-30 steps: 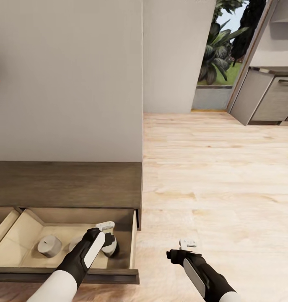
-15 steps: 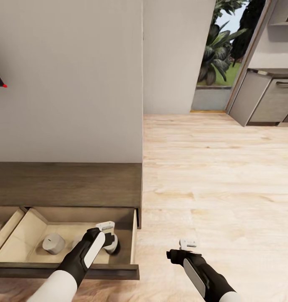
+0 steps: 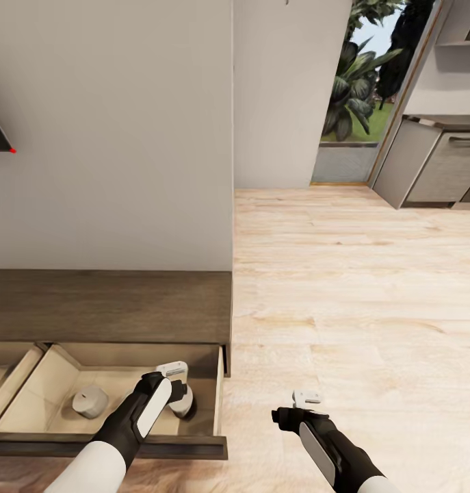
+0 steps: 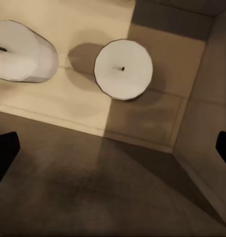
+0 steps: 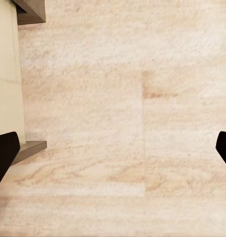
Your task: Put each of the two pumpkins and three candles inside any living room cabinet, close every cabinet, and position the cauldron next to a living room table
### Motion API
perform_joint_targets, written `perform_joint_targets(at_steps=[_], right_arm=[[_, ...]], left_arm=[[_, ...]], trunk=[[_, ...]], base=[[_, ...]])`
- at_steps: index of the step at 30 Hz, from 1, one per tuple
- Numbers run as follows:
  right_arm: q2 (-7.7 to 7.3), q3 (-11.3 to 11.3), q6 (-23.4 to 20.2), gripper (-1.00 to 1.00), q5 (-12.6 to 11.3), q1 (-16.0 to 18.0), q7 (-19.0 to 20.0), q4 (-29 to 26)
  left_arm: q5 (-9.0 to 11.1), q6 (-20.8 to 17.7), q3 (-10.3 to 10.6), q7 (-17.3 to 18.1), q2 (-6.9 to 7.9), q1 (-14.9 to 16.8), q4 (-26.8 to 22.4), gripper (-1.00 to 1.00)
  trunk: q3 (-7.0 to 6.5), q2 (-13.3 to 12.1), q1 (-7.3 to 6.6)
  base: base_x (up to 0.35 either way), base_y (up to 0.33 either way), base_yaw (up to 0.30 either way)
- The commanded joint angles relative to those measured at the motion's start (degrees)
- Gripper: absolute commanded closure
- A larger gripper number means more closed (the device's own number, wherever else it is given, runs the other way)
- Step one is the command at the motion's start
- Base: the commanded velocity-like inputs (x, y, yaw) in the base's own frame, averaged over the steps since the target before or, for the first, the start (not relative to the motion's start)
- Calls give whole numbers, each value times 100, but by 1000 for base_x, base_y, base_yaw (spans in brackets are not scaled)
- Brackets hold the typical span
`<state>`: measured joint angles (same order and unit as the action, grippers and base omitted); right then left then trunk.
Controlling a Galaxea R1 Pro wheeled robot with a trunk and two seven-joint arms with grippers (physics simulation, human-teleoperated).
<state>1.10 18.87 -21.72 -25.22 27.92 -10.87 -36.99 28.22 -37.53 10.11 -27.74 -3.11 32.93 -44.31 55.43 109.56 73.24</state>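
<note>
Still open as before: drawer (image 3: 193,448). Left gripper (image 4: 113,148) spread wide over it, empty, two candles (image 4: 124,69) just beyond. Right gripper (image 5: 113,148) spread wide above floor (image 5: 142,98).

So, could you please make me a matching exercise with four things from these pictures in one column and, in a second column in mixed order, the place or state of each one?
Things:
1. candles
2. left gripper
3. right gripper
4. cabinet

Places or states:
A. open, over the bare wooden floor
B. against the wall, its drawer pulled out
C. standing on the beige drawer bottom
D. open, above the drawer

Pairs: 1-C, 2-D, 3-A, 4-B
</note>
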Motion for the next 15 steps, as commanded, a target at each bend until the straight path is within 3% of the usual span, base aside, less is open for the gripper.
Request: perform_joint_targets(at_steps=[1,15], right_arm=[[-5,29,-16,-100,-61,3,-55,-10],[-4,28,-16,-100,-60,3,-55,-10]], left_arm=[[61,-9,17,-56,3,2,-7,-100],[68,-9,19,-56,3,2,-2,-100]], trunk=[[-14,-39,-23],[-265,-601,-331]], base=[[0,0,0],[0,0,0]])
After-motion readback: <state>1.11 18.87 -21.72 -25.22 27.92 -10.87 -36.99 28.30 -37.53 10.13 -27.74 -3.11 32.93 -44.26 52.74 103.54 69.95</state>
